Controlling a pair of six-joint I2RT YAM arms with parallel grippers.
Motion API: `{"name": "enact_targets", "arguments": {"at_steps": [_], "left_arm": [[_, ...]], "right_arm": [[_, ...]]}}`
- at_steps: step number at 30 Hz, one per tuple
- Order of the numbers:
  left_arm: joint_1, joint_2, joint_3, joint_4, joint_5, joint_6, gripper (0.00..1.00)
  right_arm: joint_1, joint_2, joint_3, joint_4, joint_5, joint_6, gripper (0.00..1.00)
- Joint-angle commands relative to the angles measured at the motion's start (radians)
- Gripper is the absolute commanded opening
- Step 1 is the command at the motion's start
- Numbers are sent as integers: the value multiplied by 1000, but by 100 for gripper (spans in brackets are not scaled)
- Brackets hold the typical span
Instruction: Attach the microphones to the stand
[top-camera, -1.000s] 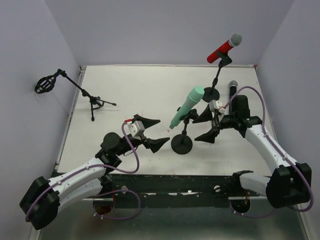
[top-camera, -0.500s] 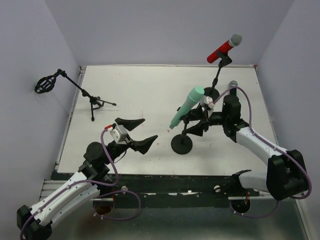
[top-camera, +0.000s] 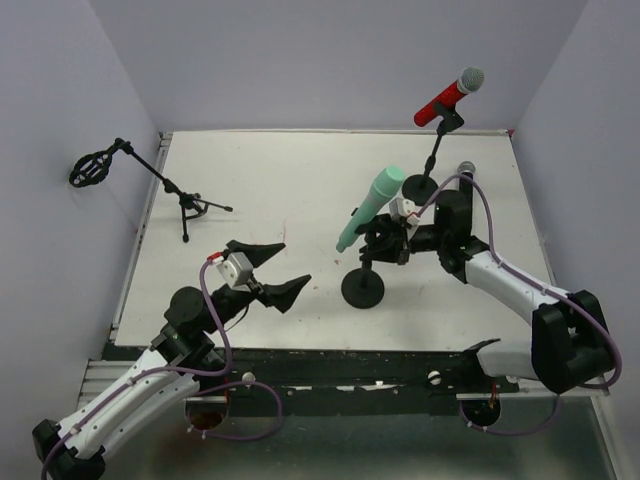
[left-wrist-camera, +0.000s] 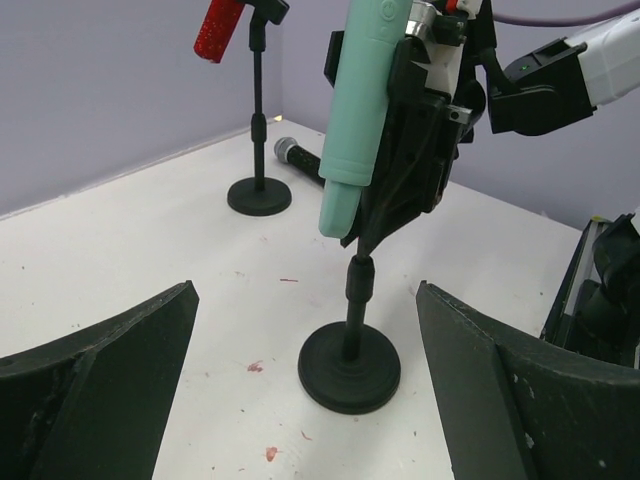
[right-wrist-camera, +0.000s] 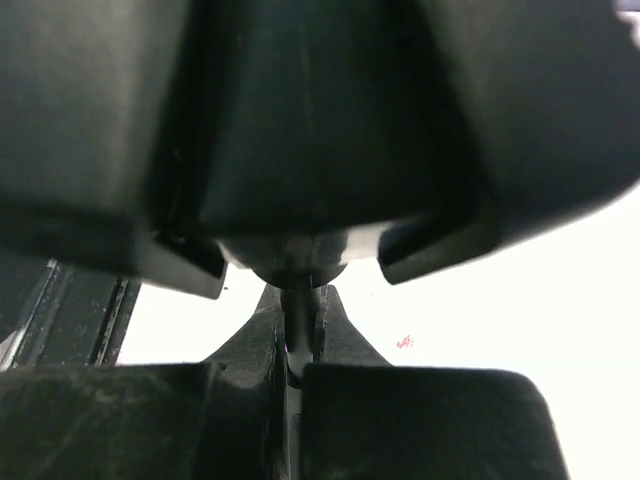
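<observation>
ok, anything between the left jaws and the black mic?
Yes. The near stand with the green mic clipped in, and the right jaws shut on its pole, sit between the left jaws and the black mic, which lies on the table by the far stand's base.

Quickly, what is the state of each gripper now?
Left gripper: open, holding nothing.
Right gripper: closed on the stand, just under the mint-green microphone.
</observation>
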Motion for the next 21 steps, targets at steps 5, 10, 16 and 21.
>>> {"name": "enact_targets", "arguments": {"at_steps": [5, 10, 16, 21], "left_arm": [[-2, -66, 37, -98, -59, -15, 98], [-2, -77, 74, -170, -94, 0, 98], [-2, -103, 84, -216, -146, -17, 98], [-2, -129, 64, -221, -181, -46, 98]], "right_arm": [[9, 108, 159, -9, 21, -88, 0], [9, 269, 383, 112, 116, 0, 0], [9, 510, 609, 366, 307, 201, 0], [7, 677, 782, 401, 453, 194, 0]]}}
